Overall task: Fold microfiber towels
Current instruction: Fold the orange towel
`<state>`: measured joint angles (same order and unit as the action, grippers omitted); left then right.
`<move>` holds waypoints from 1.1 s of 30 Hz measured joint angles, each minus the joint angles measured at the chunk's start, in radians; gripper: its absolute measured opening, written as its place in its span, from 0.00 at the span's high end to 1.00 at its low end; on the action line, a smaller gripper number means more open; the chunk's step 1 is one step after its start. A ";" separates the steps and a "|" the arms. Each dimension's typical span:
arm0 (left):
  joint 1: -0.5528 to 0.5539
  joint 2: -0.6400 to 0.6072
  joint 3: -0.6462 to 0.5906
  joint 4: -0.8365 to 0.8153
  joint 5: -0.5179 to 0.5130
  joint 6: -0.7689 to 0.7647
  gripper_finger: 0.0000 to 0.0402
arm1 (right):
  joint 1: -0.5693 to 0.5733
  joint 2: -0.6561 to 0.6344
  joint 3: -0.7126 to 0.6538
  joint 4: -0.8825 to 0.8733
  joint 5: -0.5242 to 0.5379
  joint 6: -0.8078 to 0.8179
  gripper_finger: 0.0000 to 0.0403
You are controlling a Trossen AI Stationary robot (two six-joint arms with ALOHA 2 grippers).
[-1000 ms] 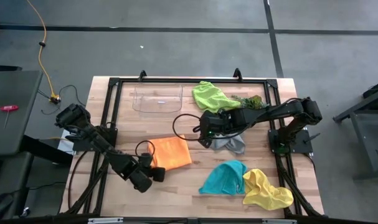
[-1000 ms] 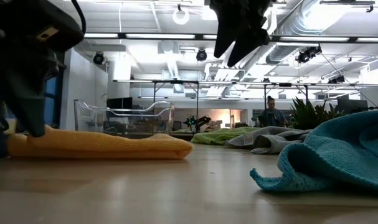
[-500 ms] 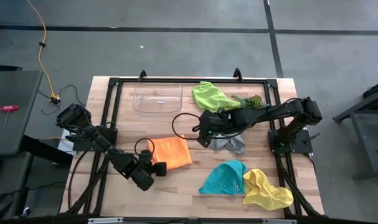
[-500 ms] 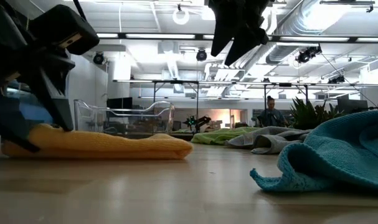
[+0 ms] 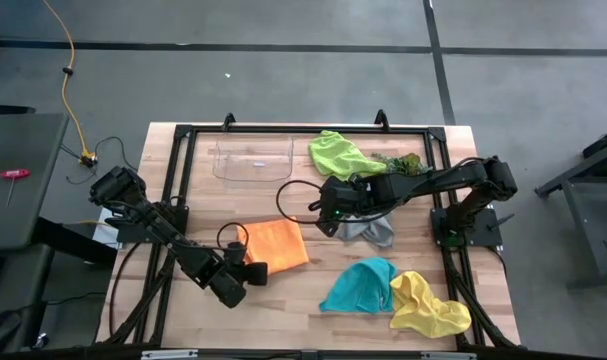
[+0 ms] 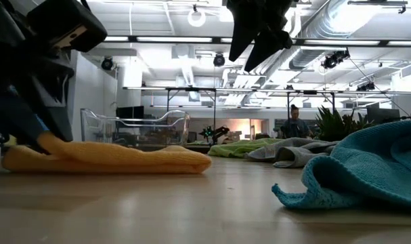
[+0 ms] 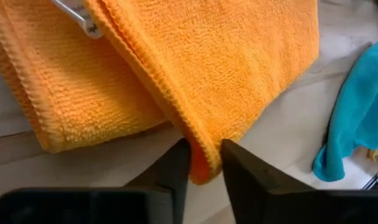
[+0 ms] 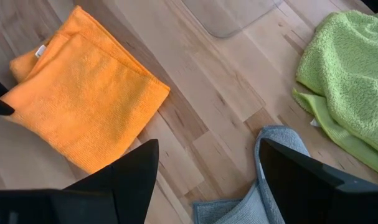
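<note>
Left wrist view: left tool (image 7: pixel 205 163) pinching orange towel (image 7: pixel 226 68) edge | high view: right tool (image 5: pixel 323 208) spread.

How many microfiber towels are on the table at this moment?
5. The orange towel lies left of centre, with the left gripper pinching its edge. The lime green towel is at the far edge, the grey towel at centre, and the teal towel and yellow towel near front right.

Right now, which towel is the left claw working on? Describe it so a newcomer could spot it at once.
On the wooden table, look left of centre, in front of the clear tray. The orange towel lies there, its corner pinched by the left claw. It is the only towel folded flat; the others lie crumpled.
</note>
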<state>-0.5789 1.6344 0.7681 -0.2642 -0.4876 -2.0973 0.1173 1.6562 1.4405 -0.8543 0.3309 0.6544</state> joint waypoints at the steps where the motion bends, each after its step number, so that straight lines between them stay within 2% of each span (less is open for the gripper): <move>1: 0.000 0.000 0.000 0.000 0.001 0.010 0.85 | 0.000 0.000 0.000 0.000 0.000 0.000 0.34; 6: 0.000 -0.039 0.000 -0.015 0.000 0.092 0.98 | 0.000 0.000 0.000 0.003 0.000 0.000 0.34; 18: 0.005 -0.262 0.000 -0.406 0.004 0.232 0.99 | 0.000 0.000 0.000 0.013 0.002 0.017 0.34; 24: 0.010 -0.252 -0.002 -0.480 0.005 0.275 1.00 | 0.000 0.000 0.000 0.015 0.002 0.048 0.34; 28: 0.011 -0.218 -0.002 -0.487 0.070 0.346 1.00 | 0.001 0.000 0.000 0.015 -0.001 0.055 0.34; 33: 0.011 -0.157 -0.003 -0.554 0.114 0.326 1.00 | 0.001 0.000 0.000 0.021 -0.006 0.076 0.34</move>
<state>-0.5678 1.4771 0.7647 -0.8185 -0.3733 -1.7717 0.1181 1.6566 1.4403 -0.8331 0.3253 0.7307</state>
